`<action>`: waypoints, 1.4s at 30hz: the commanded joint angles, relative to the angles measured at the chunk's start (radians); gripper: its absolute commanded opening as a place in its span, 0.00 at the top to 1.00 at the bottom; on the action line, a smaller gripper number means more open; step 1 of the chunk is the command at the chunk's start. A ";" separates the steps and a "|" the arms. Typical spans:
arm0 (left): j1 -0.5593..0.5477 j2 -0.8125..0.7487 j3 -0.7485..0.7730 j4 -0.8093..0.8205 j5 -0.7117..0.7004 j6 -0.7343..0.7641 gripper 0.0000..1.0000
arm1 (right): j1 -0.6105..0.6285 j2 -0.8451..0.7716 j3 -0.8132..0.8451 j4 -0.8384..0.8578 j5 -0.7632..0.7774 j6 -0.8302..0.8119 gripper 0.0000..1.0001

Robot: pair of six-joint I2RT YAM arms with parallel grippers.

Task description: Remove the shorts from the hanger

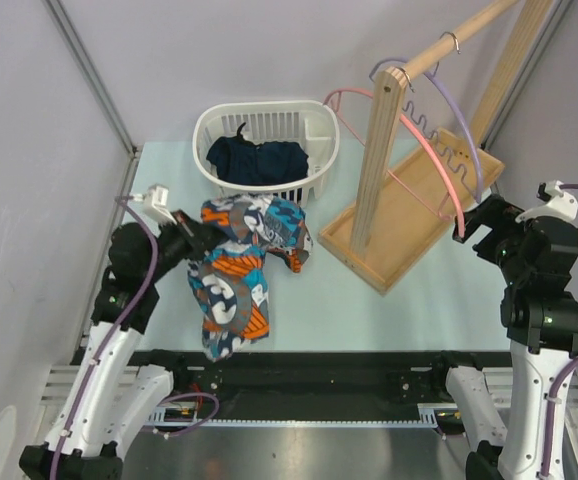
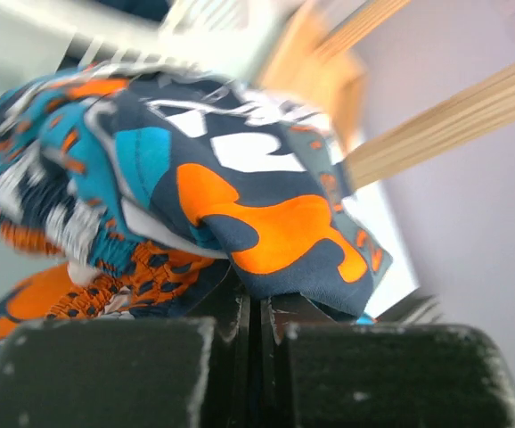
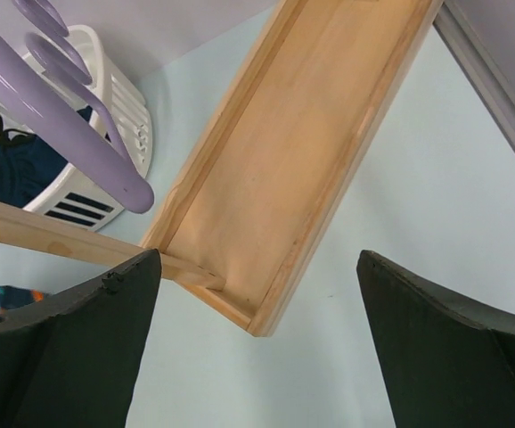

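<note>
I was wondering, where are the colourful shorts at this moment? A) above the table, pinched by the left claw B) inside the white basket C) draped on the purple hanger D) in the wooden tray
A: the shorts hang crumpled above the table with the left claw shut on their edge, and the purple hanger is bare.
</note>
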State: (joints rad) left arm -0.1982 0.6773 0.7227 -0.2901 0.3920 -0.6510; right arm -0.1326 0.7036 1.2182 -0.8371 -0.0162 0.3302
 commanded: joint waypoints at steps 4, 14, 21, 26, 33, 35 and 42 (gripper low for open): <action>0.046 0.180 0.290 0.425 0.136 -0.203 1.00 | 0.005 -0.024 -0.088 0.059 -0.010 0.079 0.03; 0.048 0.609 0.606 0.940 0.108 -0.365 1.00 | 0.005 -0.019 -0.166 0.110 -0.013 0.055 0.03; 0.068 1.013 0.906 1.022 0.105 -0.337 1.00 | 0.004 0.022 -0.174 0.156 0.012 0.047 0.03; 0.088 1.400 1.158 0.926 0.156 -0.368 1.00 | 0.004 0.034 -0.178 0.170 0.007 0.056 0.03; 0.088 1.498 1.232 0.590 -0.008 -0.148 1.00 | 0.004 0.040 -0.180 0.142 0.013 0.069 0.03; 0.088 1.496 1.233 0.507 -0.063 -0.081 1.00 | 0.005 0.046 -0.181 0.119 0.015 0.088 0.02; 0.057 1.516 1.323 0.023 -0.256 0.076 0.98 | 0.017 0.103 -0.218 0.044 0.078 0.232 0.02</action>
State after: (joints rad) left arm -0.1200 2.2333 1.9270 0.0540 0.3012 -0.7204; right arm -0.1257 0.7761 1.0256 -0.7479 0.0158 0.4534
